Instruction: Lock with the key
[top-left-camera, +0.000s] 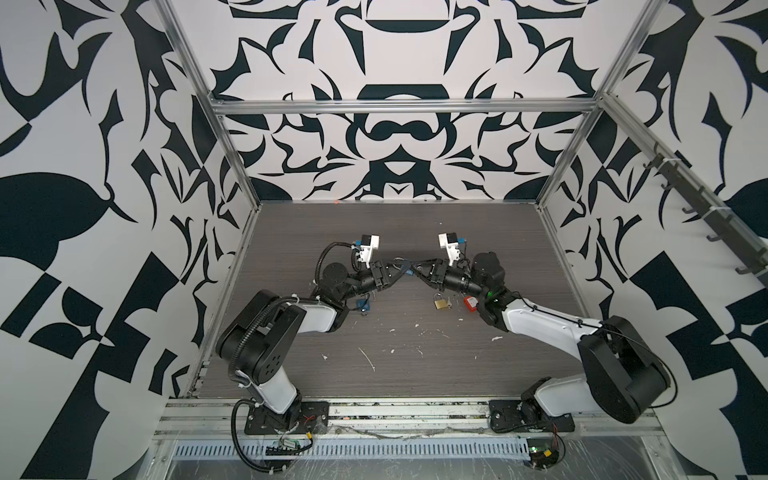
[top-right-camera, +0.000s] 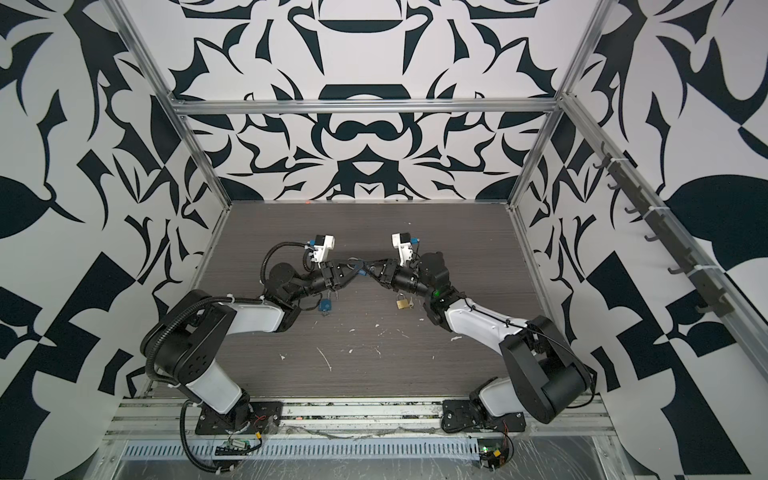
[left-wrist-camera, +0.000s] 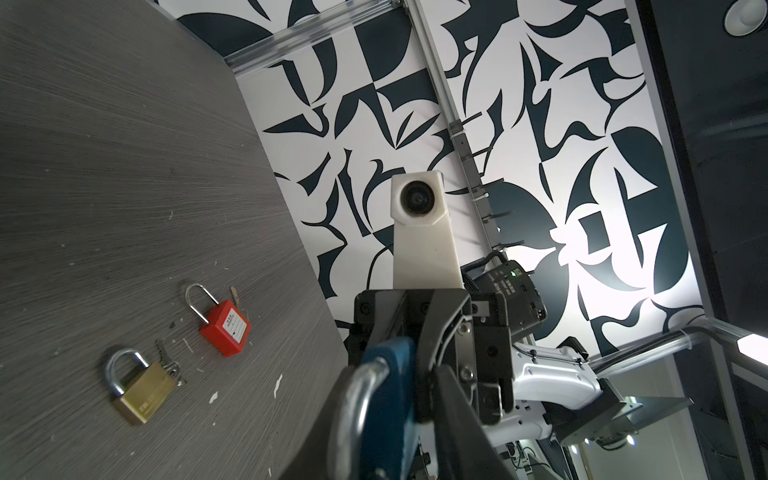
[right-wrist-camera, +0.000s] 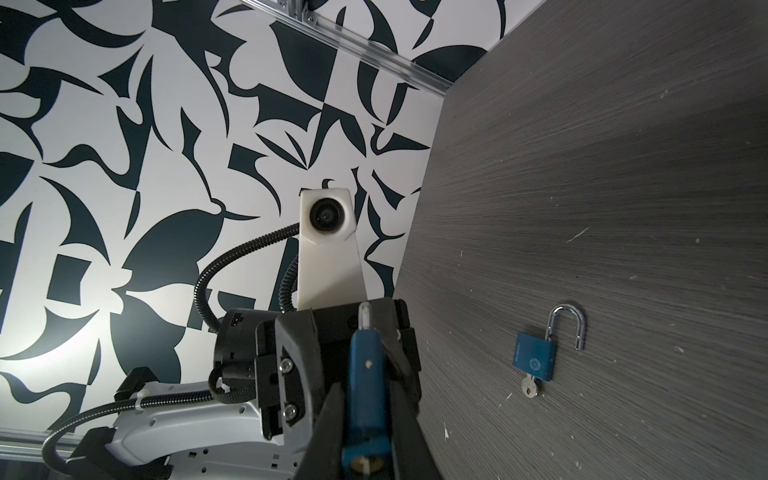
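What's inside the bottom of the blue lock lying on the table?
A small silver key sticks out of the blue padlock on the table. Only its head shows; its blade is hidden inside the lock body.

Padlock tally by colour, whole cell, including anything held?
Blue padlocks: 2 (held blue padlock, loose blue padlock)
Brass padlock: 1
Red padlock: 1
Total: 4

Blue padlock (left-wrist-camera: 392, 374) sits between the jaws; brass padlock (left-wrist-camera: 143, 392) and red padlock (left-wrist-camera: 226, 332) lie on table (left-wrist-camera: 104, 166)
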